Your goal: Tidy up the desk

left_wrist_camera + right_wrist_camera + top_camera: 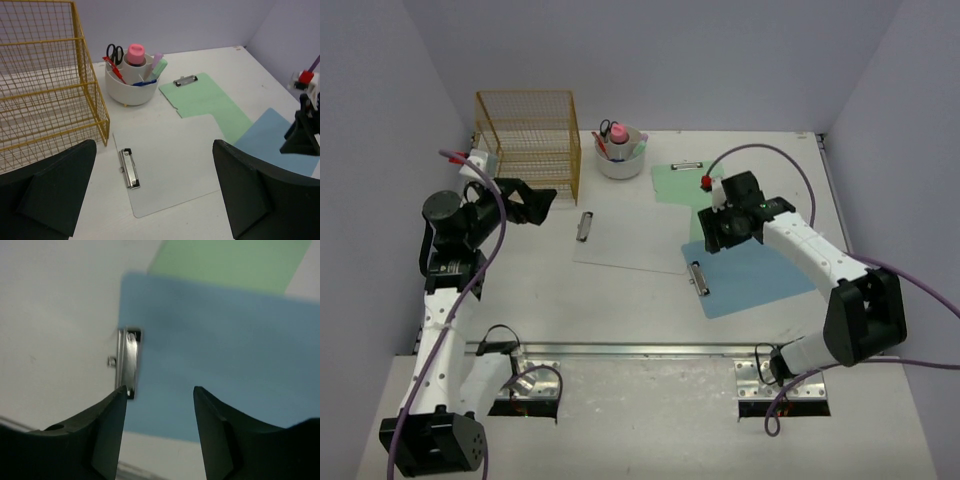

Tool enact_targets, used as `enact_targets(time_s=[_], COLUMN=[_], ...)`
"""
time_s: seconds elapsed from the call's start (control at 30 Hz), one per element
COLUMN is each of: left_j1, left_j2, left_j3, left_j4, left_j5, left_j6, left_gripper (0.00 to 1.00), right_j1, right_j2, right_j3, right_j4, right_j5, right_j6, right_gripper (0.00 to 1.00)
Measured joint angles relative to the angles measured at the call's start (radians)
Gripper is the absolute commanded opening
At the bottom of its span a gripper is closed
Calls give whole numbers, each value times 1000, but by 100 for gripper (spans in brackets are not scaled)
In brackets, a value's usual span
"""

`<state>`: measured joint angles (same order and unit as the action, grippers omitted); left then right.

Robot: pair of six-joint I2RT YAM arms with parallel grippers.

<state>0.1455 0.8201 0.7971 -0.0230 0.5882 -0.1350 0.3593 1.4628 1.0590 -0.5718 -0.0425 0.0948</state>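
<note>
On the white desk [520,290] lie three clipboards. The white clipboard [630,245] sits in the middle, the green clipboard [680,185] behind it, and the blue clipboard [760,275] to the right, partly over the green one. My left gripper [542,205] hovers open beside the gold wire rack [528,140]. In the left wrist view its wide-apart jaws frame the white clipboard [170,160] and its metal clip [130,168]. My right gripper [712,238] hangs open above the blue clipboard [225,350], near its clip [128,360], with nothing between the fingers.
A white round holder [620,160] with scissors, pens and a pink-capped item stands behind the white clipboard, right of the rack. Lavender walls enclose the desk. A metal rail [640,350] runs along the front edge, by the arm bases.
</note>
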Motion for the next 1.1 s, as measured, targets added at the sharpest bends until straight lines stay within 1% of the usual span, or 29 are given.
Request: enact_targets(time_s=[0.1,0.23,0.37,0.47,0.53,0.6,0.8,1.1], left_j1=[0,0,-1,-3,-4,-8,-9,-9], left_j2=[-8,-8,-7,-5,-1,6,10,8], left_j3=[-15,-26,-27,-28,-28,-28,-29,-52], left_j4=[-32,-68,-96,-116,-130,-142,-155,-155], left_j5=[-15,-34,-60,-81,-96,-109,-132,-143], left_j6=[19,36,52,60,65,71,83,86], left_gripper=[100,100,100,100,100,100,100,100], right_j1=[5,20,80,133,160,180,191,193], right_j2=[-34,-34,29,98,136,177,291,362], right_j3=[-132,-176,-145,-117,-99,-73,-3,30], right_j4=[-95,-153,-162,-158,-157,-156,-143,-129], right_j5=[22,33,58,66,74,81,120,174], right_j6=[78,152,208,244,265,283,326,332], right_gripper=[55,50,50,55,57,61,62,61])
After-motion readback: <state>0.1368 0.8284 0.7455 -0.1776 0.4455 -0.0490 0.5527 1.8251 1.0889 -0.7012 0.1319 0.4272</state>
